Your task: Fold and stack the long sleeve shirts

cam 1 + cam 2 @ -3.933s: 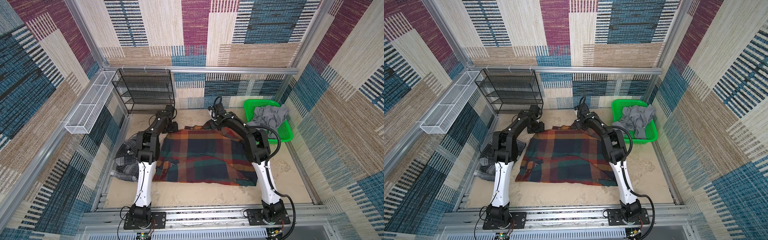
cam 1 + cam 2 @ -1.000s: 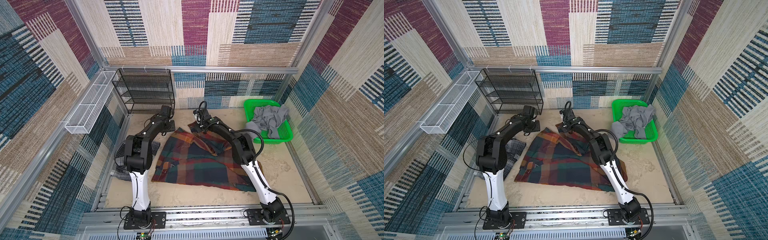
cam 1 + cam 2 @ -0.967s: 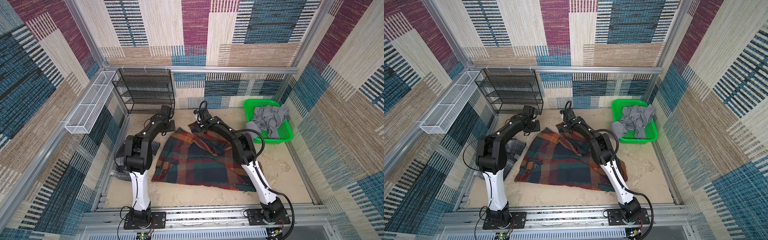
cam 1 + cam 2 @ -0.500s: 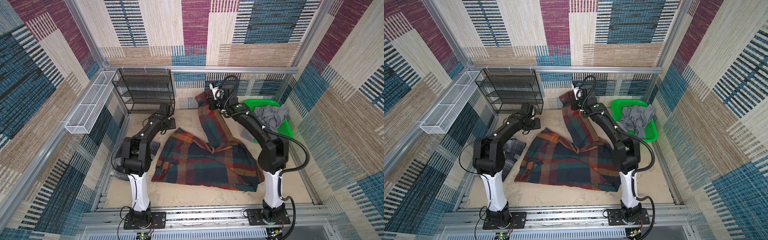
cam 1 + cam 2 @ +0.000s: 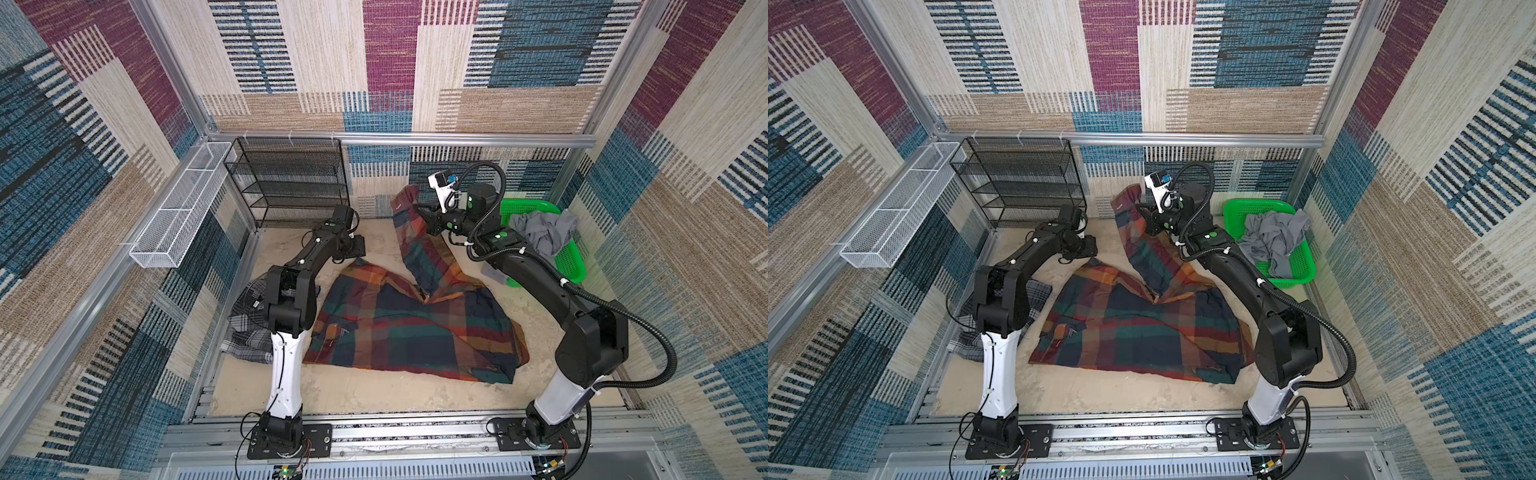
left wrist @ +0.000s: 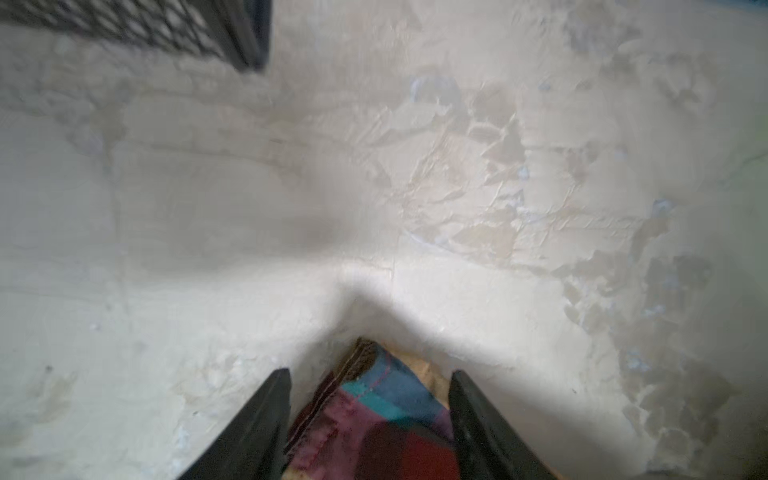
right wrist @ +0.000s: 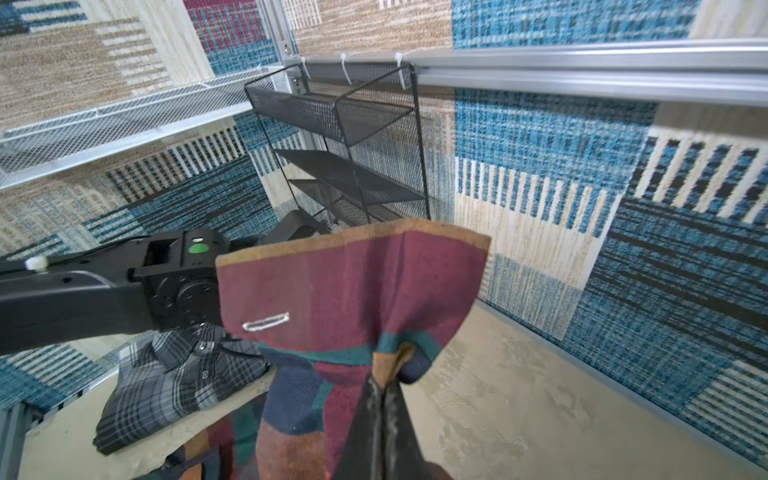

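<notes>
Shirt (image 5: 415, 332) lay on worktop (image 5: 374, 392); right tool (image 7: 384, 388) clamped on cuff (image 7: 353, 286), sleeve (image 5: 417, 249) held high. Left tool (image 6: 369, 374) gaped, corner (image 6: 374, 415) loose between jaws. Sleeve likely needed swinging across shirt, lowering flat before release.

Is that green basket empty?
No, a heap of grey cloth lies inside the basket.

Right tool (image 7: 383, 392): jaws pinched together on cuff of multicolour plaid shirt (image 7: 353, 291); cuff raised, buttonhole showing.
Grey plaid shirt (image 7: 174, 374): lying on bench (image 7: 519, 395), beneath left arm (image 7: 83, 295).
Black mesh rack (image 7: 353, 158): against wall.
White wire basket (image 7: 104, 124): high on wall.
</notes>
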`<move>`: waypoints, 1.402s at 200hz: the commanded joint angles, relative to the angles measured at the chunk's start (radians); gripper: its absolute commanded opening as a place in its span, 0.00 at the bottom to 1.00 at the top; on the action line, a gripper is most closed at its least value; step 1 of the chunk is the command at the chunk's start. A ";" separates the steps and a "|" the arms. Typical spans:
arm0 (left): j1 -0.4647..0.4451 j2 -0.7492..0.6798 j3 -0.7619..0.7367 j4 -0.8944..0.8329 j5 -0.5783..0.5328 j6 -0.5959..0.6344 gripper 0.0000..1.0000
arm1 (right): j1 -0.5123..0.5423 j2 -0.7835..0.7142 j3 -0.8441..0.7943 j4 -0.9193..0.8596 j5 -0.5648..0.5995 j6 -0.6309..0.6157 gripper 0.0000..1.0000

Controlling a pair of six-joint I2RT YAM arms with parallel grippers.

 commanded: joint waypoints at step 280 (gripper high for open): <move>-0.036 -0.406 -0.589 0.550 -0.280 0.047 0.00 | -0.021 -0.438 -0.466 0.357 0.247 0.148 0.00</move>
